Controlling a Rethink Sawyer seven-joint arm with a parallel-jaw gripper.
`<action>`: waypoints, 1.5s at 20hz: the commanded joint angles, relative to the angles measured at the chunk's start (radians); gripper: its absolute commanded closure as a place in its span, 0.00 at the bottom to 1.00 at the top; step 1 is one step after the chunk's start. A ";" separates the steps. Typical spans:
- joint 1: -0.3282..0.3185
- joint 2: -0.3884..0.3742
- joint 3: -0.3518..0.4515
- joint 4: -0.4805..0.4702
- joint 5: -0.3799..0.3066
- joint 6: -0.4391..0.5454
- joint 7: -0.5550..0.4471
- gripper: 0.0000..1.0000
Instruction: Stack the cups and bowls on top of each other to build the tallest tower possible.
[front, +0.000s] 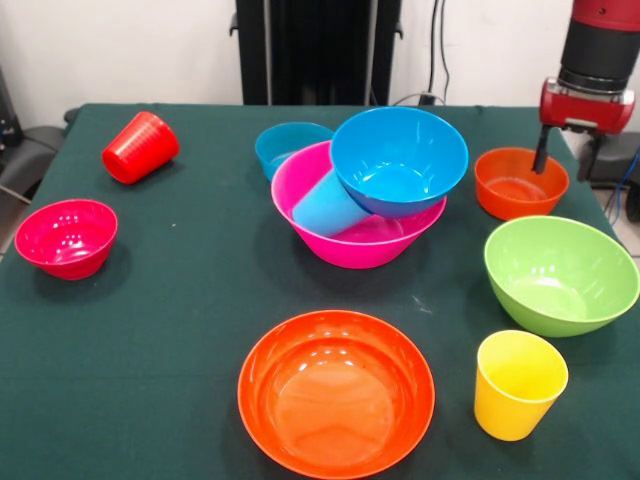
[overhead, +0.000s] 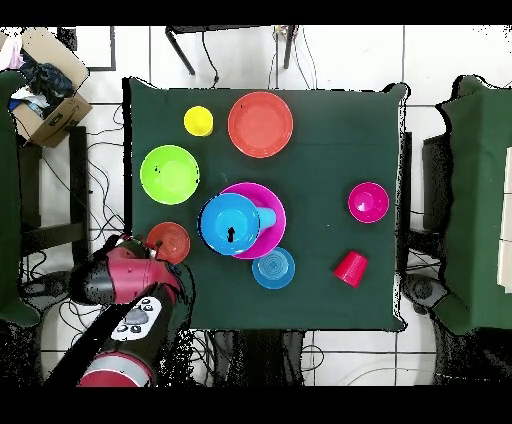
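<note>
My gripper (front: 565, 158) hangs open and empty at the far right, its fingers straddling the right rim of the small orange bowl (front: 518, 184). The tower's base, the large pink bowl (front: 350, 245), holds the light blue cup (front: 326, 206) lying on its side, and the large blue bowl (front: 398, 160) rests tilted on top. The small blue bowl (front: 285, 146) stands behind it. The red cup (front: 140, 147) lies on its side at the far left. The small red bowl (front: 66, 236), large green bowl (front: 560, 272), yellow cup (front: 518, 384) and large orange bowl (front: 336, 392) stand apart.
The table (front: 190, 300) has a dark green cloth. In the overhead view my arm (overhead: 125, 282) reaches over the table's corner by the small orange bowl (overhead: 168, 242). A cardboard box (overhead: 45, 85) sits on the floor beside the table.
</note>
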 joint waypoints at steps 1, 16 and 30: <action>0.016 0.035 0.023 -0.080 0.067 0.121 0.185 0.00; 0.024 0.076 0.021 -0.079 0.080 0.074 0.173 0.00; 0.027 0.130 0.044 -0.063 0.077 0.003 0.182 0.00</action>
